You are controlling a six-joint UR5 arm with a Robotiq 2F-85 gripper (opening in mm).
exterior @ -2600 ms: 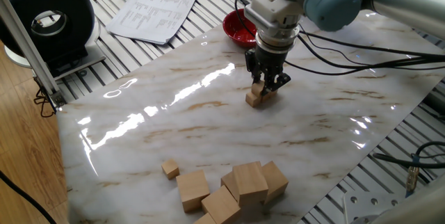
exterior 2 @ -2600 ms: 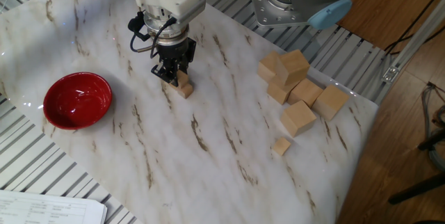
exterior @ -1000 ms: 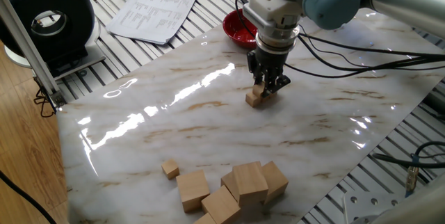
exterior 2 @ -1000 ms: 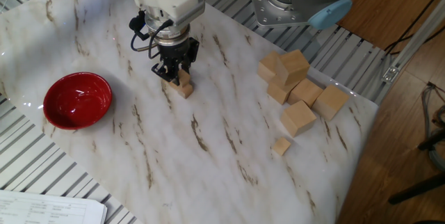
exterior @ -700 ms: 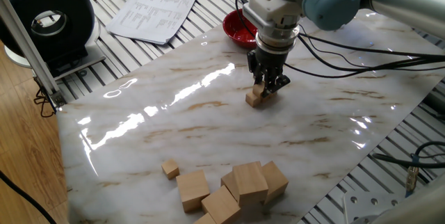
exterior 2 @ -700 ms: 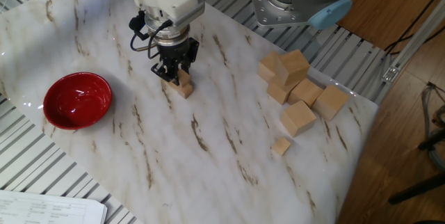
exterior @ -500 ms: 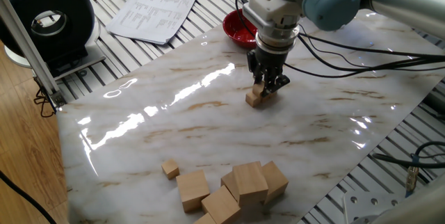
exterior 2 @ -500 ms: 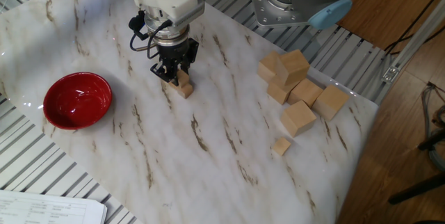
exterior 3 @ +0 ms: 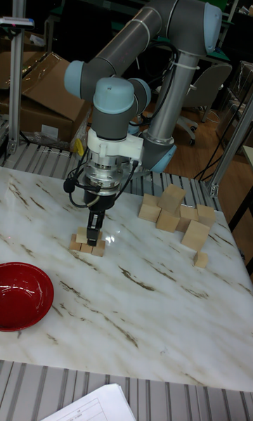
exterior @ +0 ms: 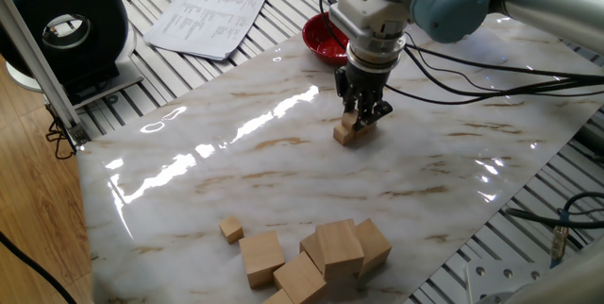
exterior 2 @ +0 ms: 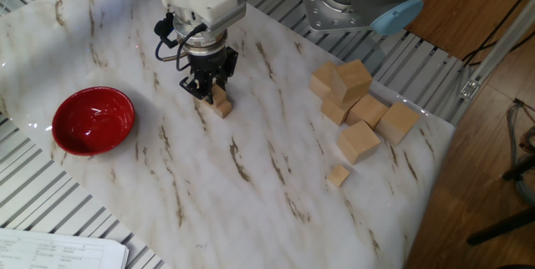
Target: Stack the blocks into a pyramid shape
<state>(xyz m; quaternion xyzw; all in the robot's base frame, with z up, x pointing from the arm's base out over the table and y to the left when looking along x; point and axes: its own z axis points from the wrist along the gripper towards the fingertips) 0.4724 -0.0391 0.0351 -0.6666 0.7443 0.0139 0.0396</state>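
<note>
nothing has moved; tool (exterior: 361, 115) still over the blocks (exterior: 348, 132)

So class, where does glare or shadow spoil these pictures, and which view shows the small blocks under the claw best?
One fixed view: white glare streaks across the marble table. The other fixed view: even light, the claw partly hides the small blocks. Tall fixed view: dim background, but the row of blocks shows best.

Small tan wood blocks (exterior 3: 86, 246): row on marble, one stacked atop; lone block (exterior 2: 338, 175) well apart
</note>
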